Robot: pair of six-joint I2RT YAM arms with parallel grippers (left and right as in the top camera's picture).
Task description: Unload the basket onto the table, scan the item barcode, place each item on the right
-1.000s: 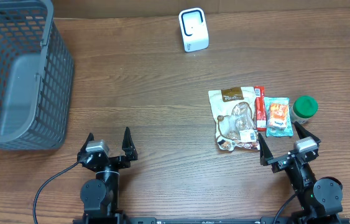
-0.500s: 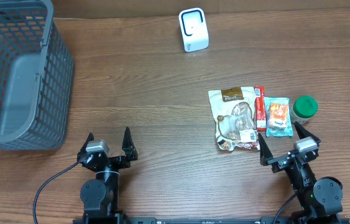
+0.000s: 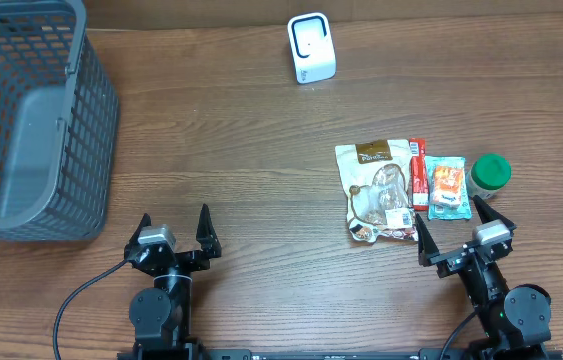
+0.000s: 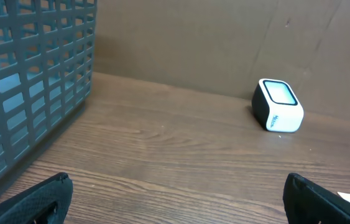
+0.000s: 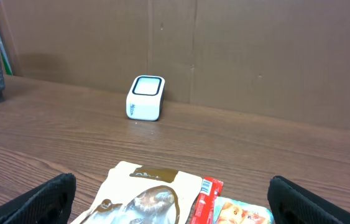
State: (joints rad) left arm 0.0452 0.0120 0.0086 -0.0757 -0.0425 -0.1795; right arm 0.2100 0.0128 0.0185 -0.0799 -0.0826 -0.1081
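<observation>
Several items lie together at the right of the table: a white and brown snack pouch [image 3: 379,190] [image 5: 143,196], a thin red stick pack [image 3: 419,173] [image 5: 204,199], a light blue and orange packet [image 3: 446,186] [image 5: 243,213] and a green-lidded jar [image 3: 490,173]. The white barcode scanner [image 3: 311,47] [image 4: 277,114] [image 5: 145,98] stands at the far middle. My right gripper [image 3: 456,229] [image 5: 171,202] rests open just in front of the items, holding nothing. Low at the near left, my left gripper [image 3: 174,228] [image 4: 178,199] is open over bare wood.
A large grey plastic basket [image 3: 21,120] [image 4: 25,81] fills the far left corner. A brown cardboard wall backs the table in both wrist views. A black cable [image 3: 76,305] runs from the left gripper.
</observation>
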